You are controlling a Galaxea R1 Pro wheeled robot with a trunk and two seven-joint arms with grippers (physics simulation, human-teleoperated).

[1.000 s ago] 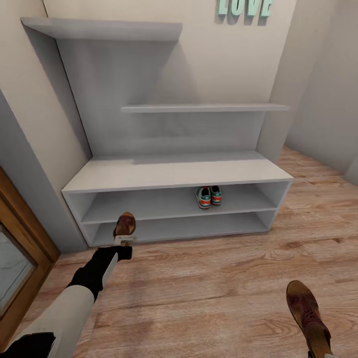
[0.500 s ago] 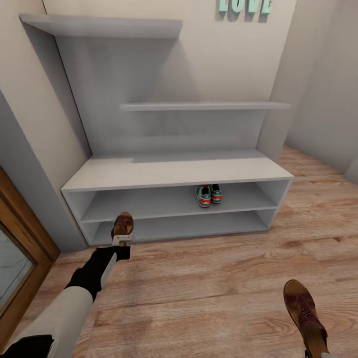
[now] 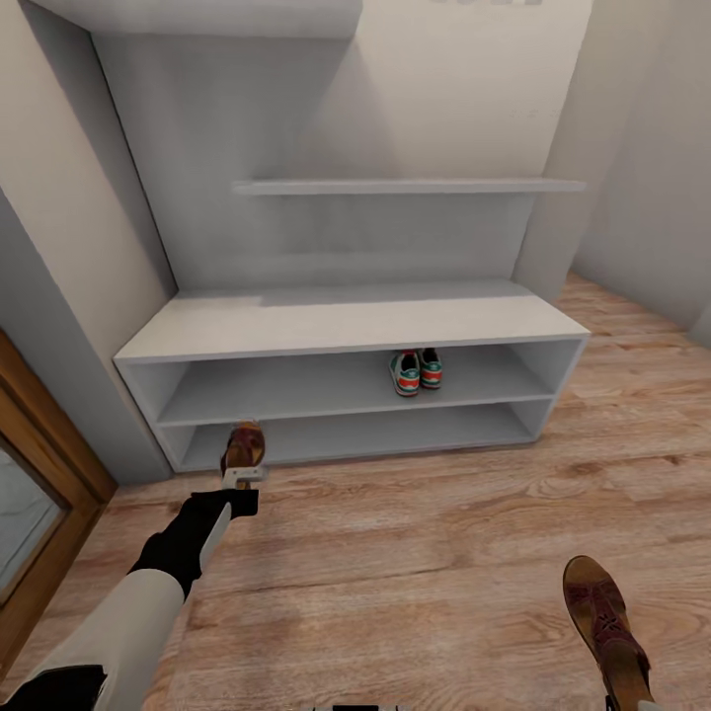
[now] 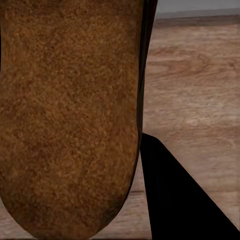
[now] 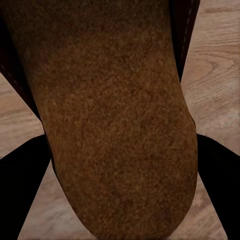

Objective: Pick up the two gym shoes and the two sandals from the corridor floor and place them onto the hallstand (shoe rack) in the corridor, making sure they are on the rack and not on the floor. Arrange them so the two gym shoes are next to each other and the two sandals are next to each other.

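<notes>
Left fingers (image 3: pixel 244 481) clamping sandal (image 3: pixel 245 446), its toe pointing beyond fingertips toward rack (image 3: pixel 346 326) bottom shelf, ready for insertion. Right fingers (image 3: pixel 624 703) gripping second sandal (image 3: pixel 602 617) above floor (image 3: pixel 415 563). Gym shoes (image 3: pixel 416 370) sitting paired on upper shelf.

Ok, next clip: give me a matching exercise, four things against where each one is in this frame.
Things:
1. gym shoes
2. left sandal
3. right sandal
4. bench top

Places:
A. held by the right gripper above the floor
B. bare, with nothing on it
C. side by side on the upper open shelf
D. held by the left gripper at the lowest shelf's front

Pairs: 1-C, 2-D, 3-A, 4-B
</notes>
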